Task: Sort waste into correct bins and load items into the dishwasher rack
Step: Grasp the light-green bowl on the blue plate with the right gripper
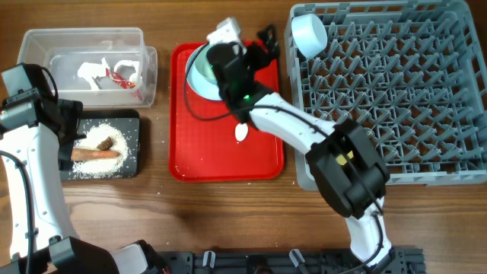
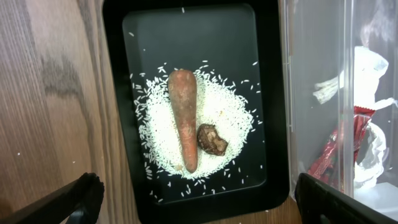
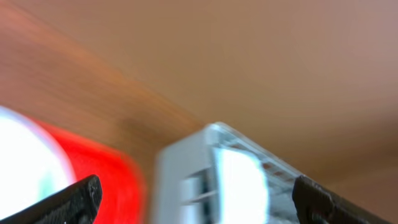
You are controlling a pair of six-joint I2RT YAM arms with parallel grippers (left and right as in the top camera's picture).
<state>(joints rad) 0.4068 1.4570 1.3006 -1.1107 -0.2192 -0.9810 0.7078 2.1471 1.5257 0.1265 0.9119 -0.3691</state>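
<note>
Waste [image 2: 230, 112] lies in the clear tub [image 1: 76, 32] and black tray [image 2: 186, 37], so I judge loading is in hand: the right tool [image 3: 199, 198], wide and empty, hangs over the pale mint bowl [image 1: 195, 72] on the red tray [image 1: 221, 160]. Next it must pinch the bowl's rim and clear the rack [image 1: 396, 114] wall; many pegs [image 1: 426, 76] are free. The left tool [image 2: 199, 199] is wide too.

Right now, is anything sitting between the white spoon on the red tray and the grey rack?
Only the robot's right arm, stretched above that gap; no loose object lies between the spoon and the rack.
</note>
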